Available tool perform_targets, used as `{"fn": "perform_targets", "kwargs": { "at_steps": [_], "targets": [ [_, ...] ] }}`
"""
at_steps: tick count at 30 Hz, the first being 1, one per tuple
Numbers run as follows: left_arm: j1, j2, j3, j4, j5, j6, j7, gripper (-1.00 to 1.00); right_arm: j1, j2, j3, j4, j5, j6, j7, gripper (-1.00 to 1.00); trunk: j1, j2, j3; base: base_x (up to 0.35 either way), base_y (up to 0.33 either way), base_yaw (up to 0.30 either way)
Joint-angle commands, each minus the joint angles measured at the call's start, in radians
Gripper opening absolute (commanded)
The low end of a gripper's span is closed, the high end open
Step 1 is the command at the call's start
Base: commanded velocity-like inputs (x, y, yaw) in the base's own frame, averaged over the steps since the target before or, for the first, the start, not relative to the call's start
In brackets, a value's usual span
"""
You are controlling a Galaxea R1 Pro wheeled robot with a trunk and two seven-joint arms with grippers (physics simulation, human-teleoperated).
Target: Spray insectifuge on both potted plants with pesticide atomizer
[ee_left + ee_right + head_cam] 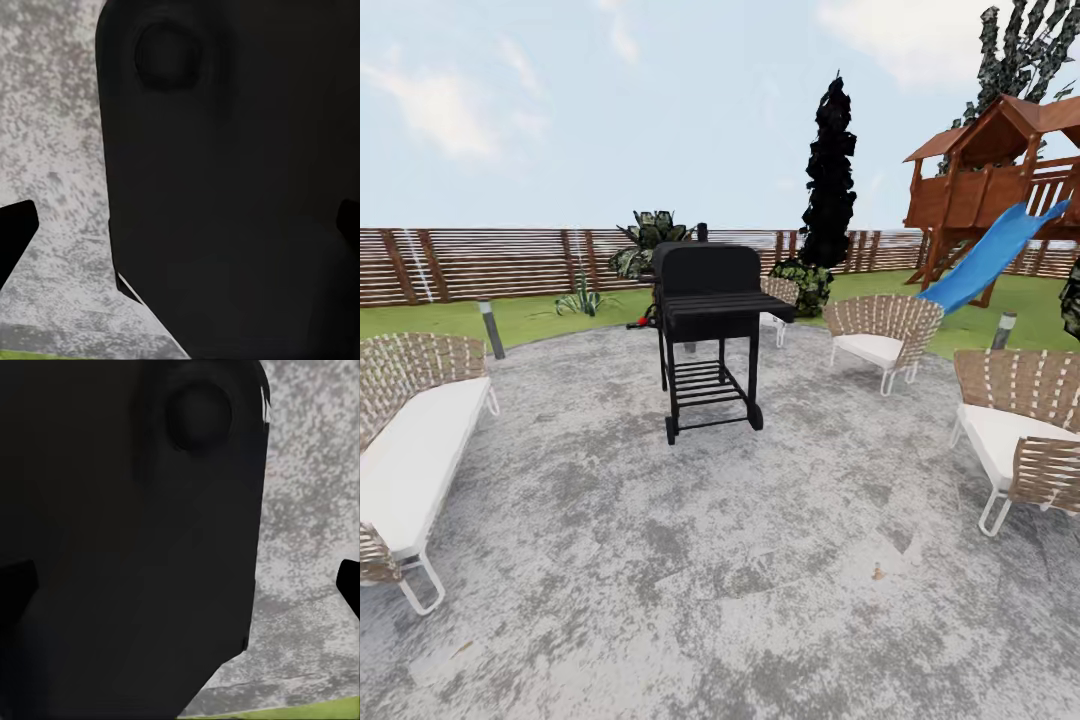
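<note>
Head view patio (690,560): round, mottled grey paving, lower frame.
Fence (480,262): brown slats, mid-left.
Grill (707,325): black, boxy, centre.
Potted plant (581,299): spiky green rosette, left of grill.
Spray bottle (643,322): red-marked, tiny, beside grill's left leg.
Grippers: left gripper (180,232), right gripper (184,585), dark fingertips wide apart, holding nothing.

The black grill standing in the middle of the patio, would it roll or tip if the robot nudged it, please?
Probably both, a little. The grill seems to have small wheels at the front legs' feet, so a push might let it swivel or creep across the paved patio. Its bulky box sits high on thin legs, so a shove near the top could tip it. It looks rigid, likely heavy.
</note>
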Motion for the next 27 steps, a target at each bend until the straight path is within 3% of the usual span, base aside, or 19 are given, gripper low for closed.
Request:
{"fn": "perform_targets", "kwargs": {
  "at_steps": [1, 5, 10, 27],
  "targets": [
    [0.001, 0.0, 0.002, -0.002, -0.001, -0.001, -0.002, 1.0, -0.001, -0.003, 0.004, -0.002, 0.001, 0.0, -0.003, 1.0, 0.0, -0.001, -0.001, 0.0, 0.0, 0.0],
    [0.001, 0.0, 0.002, -0.002, -0.001, -0.001, -0.002, 1.0, -0.001, -0.003, 0.004, -0.003, 0.0, 0.0, -0.003, 1.0, 0.0, -0.001, -0.001, 0.0, 0.0, 0.0],
    [0.001, 0.001, 0.002, -0.008, 0.0, -0.001, -0.002, 1.0, -0.004, 0.018, 0.006, -0.026, 0.0, -0.001, -0.003, 1.0, 0.0, -0.001, -0.001, 0.0, 0.0, 0.0],
    [0.001, -0.001, 0.003, -0.011, 0.006, -0.001, 0.0, 1.0, -0.007, 0.018, 0.003, -0.07, 0.0, -0.002, -0.003, 1.0, 0.0, -0.001, -0.001, 0.0, 0.0, 0.0]
  ]
}}
